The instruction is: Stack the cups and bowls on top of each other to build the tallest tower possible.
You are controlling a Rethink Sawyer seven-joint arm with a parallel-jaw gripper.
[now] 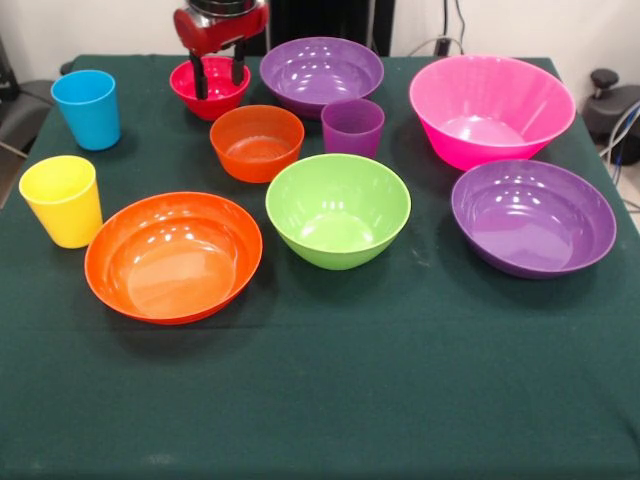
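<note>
Small red bowl (209,86), table's 11 o'clock: light, stiff, glossy, likely slippery; take by rim. Gripper (219,72) fingers spread, dipped inside it, apparently gripping nothing. No tower yet.

Red small bowl (210,87); pink largest bowl (491,110); green tablecloth (330,390), seemingly plain.

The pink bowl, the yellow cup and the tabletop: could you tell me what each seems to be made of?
Pink bowl: likely glossy plastic; bright highlights sit on its smooth inside.
Yellow cup: probably plastic too, with a duller, satin look and few reflections.
Tabletop: seemingly covered in dark green matte cloth, perhaps felt, without shine.
</note>
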